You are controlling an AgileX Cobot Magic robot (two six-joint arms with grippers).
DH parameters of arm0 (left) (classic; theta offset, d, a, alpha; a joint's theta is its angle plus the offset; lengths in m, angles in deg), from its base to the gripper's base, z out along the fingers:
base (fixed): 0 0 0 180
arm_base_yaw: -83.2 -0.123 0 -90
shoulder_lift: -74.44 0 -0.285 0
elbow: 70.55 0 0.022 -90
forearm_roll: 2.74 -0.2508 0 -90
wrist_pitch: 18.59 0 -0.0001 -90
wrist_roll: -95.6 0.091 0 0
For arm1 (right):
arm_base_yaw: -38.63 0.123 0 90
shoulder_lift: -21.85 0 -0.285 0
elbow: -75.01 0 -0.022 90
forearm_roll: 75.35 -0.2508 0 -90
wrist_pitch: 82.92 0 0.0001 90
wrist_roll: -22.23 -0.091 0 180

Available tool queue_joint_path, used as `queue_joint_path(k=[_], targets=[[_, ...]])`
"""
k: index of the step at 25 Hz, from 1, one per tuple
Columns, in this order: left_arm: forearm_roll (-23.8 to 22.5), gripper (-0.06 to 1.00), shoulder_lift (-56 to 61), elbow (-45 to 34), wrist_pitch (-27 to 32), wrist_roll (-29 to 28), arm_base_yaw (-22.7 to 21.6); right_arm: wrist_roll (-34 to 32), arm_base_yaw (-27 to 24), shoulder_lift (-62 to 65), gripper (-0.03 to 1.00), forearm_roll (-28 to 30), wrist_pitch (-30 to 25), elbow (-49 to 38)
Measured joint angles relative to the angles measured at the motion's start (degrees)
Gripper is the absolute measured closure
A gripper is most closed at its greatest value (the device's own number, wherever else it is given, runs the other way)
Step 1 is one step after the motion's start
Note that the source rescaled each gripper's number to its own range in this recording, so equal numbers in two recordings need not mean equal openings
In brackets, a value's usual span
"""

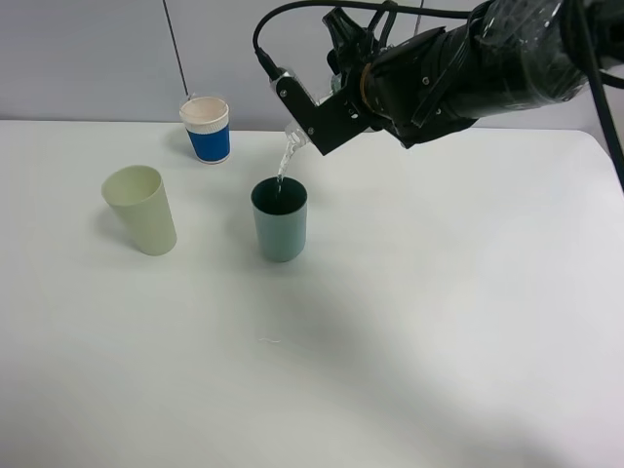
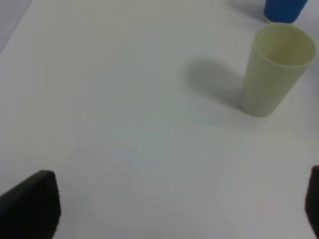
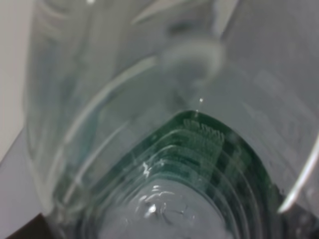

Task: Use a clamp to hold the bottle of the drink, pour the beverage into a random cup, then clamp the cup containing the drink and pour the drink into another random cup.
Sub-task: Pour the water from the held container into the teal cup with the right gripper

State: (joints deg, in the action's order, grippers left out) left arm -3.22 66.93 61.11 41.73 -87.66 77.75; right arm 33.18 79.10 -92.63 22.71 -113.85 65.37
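Overhead view: the right gripper (image 1: 310, 125) reaches in from 2 o'clock and hangs just above the teal cup (image 1: 280, 222), which stands upright a little toward 10 o'clock of the table's (image 1: 439, 322) middle. The jaws pinch the bottle (image 1: 295, 139), tipped with its mouth down. Only the clear neck shows past the black fingers. In the right wrist view the bottle (image 3: 149, 124) fills the frame, green label at the lower part, so the hold looks firm. A thin stream of the drink (image 1: 284, 164) falls from the mouth into the teal cup's dark inside; level in the cup cannot be read. The left gripper (image 2: 182, 199) is spread wide and empty over bare table, out of the overhead view. The pale cup (image 1: 141, 210) stands at 9 o'clock of the teal cup, well apart, and looks empty from the left wrist. The paper cup (image 1: 206, 129) stands at 11 o'clock, contents not readable. Progress: pour 1 of 2 is underway, not finished. Left to do, as I judge it: right the bottle and set it down, grip the teal cup, then tip it into 1 of the other 2 cups.
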Motion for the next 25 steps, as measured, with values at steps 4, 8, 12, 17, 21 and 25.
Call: queue_joint_path(k=[4,8,12,17,21,25], targets=[[0.0,-0.06,0.0,0.0,0.0,0.0,0.0,0.0,0.0,0.0,0.95,1.0,0.0,0.0],[0.0,-0.06,0.0,0.0,0.0,0.0,0.0,0.0,0.0,0.0,0.95,1.0,0.0,0.0],[0.0,-0.06,0.0,0.0,0.0,0.0,0.0,0.0,0.0,0.0,0.95,1.0,0.0,0.0],[0.0,-0.06,0.0,0.0,0.0,0.0,0.0,0.0,0.0,0.0,0.95,1.0,0.0,0.0],[0.0,-0.06,0.0,0.0,0.0,0.0,0.0,0.0,0.0,0.0,0.95,1.0,0.0,0.0],[0.0,-0.06,0.0,0.0,0.0,0.0,0.0,0.0,0.0,0.0,0.95,1.0,0.0,0.0]])
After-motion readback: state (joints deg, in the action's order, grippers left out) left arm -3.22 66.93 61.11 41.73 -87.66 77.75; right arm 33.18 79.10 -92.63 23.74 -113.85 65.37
